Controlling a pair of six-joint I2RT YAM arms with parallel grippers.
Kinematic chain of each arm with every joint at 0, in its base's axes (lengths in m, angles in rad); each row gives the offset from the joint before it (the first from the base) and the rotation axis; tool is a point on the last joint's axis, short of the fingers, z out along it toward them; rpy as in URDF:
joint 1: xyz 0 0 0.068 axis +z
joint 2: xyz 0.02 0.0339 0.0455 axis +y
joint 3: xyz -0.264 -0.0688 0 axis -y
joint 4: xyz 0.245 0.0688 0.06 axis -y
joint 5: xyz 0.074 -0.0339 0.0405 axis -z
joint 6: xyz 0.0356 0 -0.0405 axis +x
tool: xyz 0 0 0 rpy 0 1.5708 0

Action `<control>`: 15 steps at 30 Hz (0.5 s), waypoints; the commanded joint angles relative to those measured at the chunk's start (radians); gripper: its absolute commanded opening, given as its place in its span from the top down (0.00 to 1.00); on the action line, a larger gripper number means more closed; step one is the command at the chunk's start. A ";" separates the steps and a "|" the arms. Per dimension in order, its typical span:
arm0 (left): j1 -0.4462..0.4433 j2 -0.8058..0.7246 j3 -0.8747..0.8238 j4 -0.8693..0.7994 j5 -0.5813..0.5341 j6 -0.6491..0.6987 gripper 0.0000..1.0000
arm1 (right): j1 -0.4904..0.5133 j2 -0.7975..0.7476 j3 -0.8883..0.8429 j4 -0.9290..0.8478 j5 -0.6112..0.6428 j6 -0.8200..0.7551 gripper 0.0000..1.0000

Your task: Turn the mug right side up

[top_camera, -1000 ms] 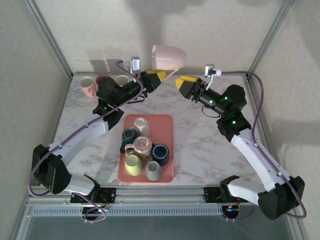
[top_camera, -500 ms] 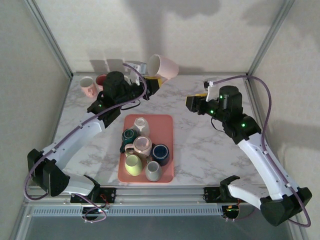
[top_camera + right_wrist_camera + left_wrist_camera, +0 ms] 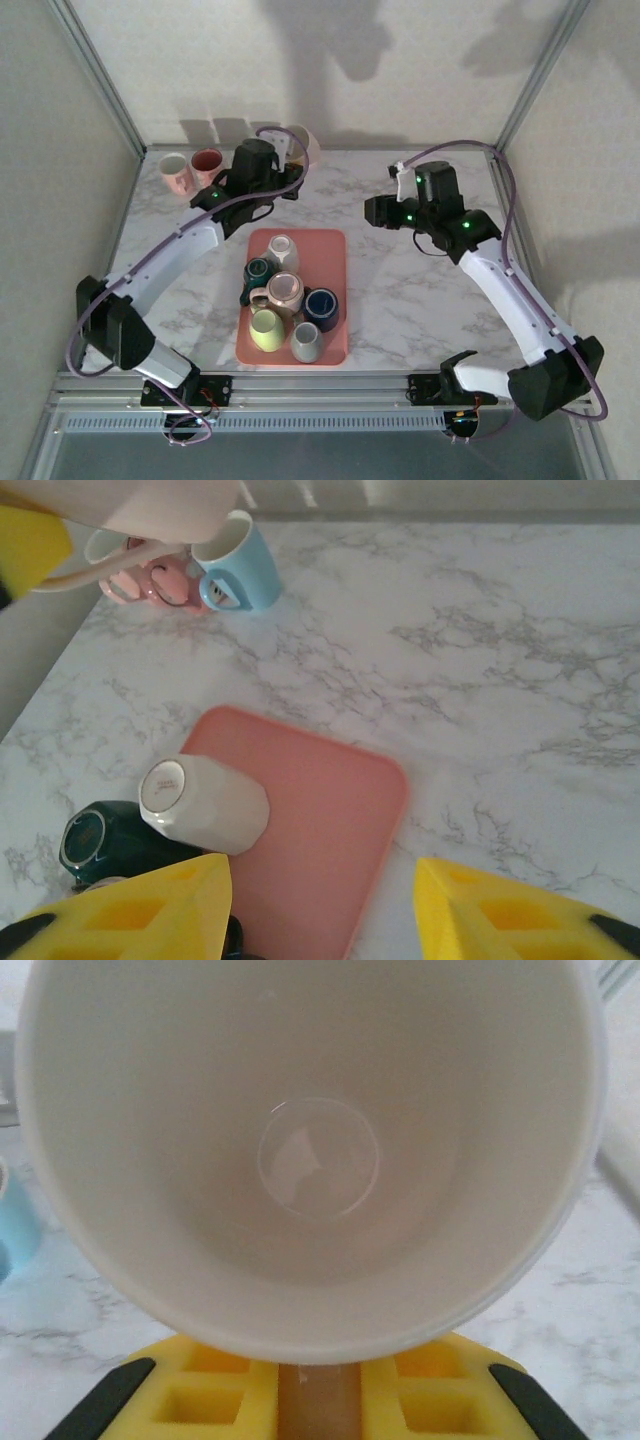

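Pinches mug (image 3: 320,1160) with left gripper (image 3: 318,1400), mouth facing its wrist camera, holds right gripper (image 3: 320,910) spread and empty near tray (image 3: 340,810), over marble table (image 3: 520,630).

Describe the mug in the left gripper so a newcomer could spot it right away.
Look at the table's far left corner, where mugs stand in a row along the back edge. At the row's right end is a pale pink mug. Unlike the others, it is clamped by its handle in the left gripper.

mug (image 3: 303,146) behind tray (image 3: 326,256) | tray mid-table | cups (image 3: 285,291) on tray
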 commanded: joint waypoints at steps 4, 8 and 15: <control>0.013 0.152 0.159 -0.080 -0.116 0.043 1.00 | 0.002 0.077 0.073 -0.033 -0.057 -0.007 0.49; 0.031 0.273 0.253 -0.146 -0.128 0.043 1.00 | 0.005 0.124 0.101 -0.048 -0.077 0.006 0.50; 0.059 0.446 0.391 -0.222 -0.160 0.063 1.00 | 0.011 0.180 0.123 -0.056 -0.095 0.010 0.51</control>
